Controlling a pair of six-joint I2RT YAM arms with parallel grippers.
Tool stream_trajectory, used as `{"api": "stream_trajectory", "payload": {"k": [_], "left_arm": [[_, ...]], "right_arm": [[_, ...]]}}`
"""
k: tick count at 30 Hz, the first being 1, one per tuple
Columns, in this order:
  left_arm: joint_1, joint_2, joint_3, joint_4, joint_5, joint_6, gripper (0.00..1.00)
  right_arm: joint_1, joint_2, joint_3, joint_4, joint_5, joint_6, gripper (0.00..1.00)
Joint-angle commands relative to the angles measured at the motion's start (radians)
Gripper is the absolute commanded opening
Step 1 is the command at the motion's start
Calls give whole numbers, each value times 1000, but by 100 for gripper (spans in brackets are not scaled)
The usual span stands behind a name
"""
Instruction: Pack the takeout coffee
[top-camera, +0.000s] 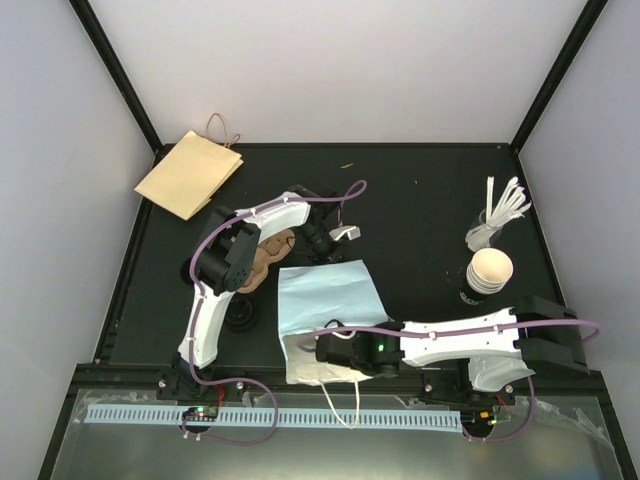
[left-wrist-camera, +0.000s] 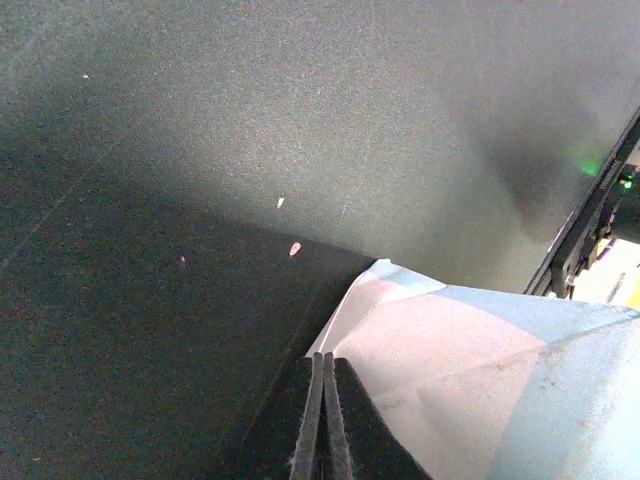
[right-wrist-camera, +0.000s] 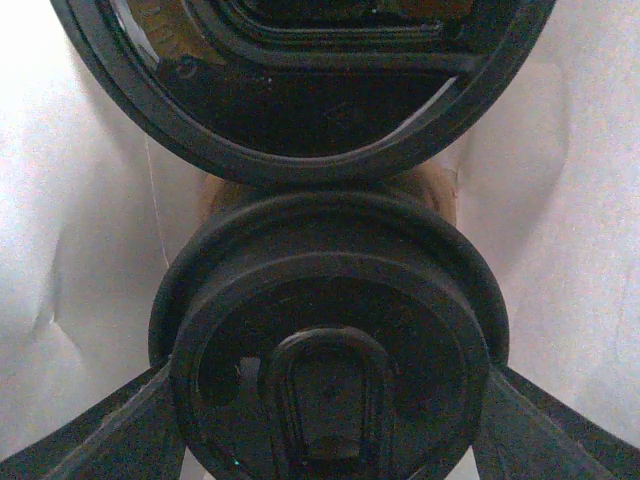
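From above, your right gripper (top-camera: 325, 352) is in the mouth of the bag (top-camera: 328, 295), which lies flat. The left gripper (top-camera: 338, 236) is by its far edge. At the left wrist, the fingers (left-wrist-camera: 310, 420) are pressed together beside the paper; whether they pinch it is unclear. At the right wrist, 2 fingers (right-wrist-camera: 90, 440) clamp the coffee (right-wrist-camera: 330, 370) inside the bag, just behind another lid (right-wrist-camera: 300, 90). Slide in gently, steer clear of that lid, and release only once it is seated.
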Motion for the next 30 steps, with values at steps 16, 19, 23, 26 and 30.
{"api": "stream_trajectory", "payload": {"k": [16,19,23,26,30], "left_arm": [[-75,-5,-9,-134,110,17,1],[-76,-6,-9,-134,110,17,2],[-76,-6,-4,-136,111,14,2],[-80,-7,4,-137,117,11,2],[-99,-8,13,-143,116,9,2]], "right_arm": [[-121,222,-2,-65,-120,-37,62],[-122,206,9,-76,-124,-27,62],[-122,140,27,-112,-126,-9,62],[-122,108,63,-195,-189,21,62],[-122,82,118,-290,-306,67,62]]}}
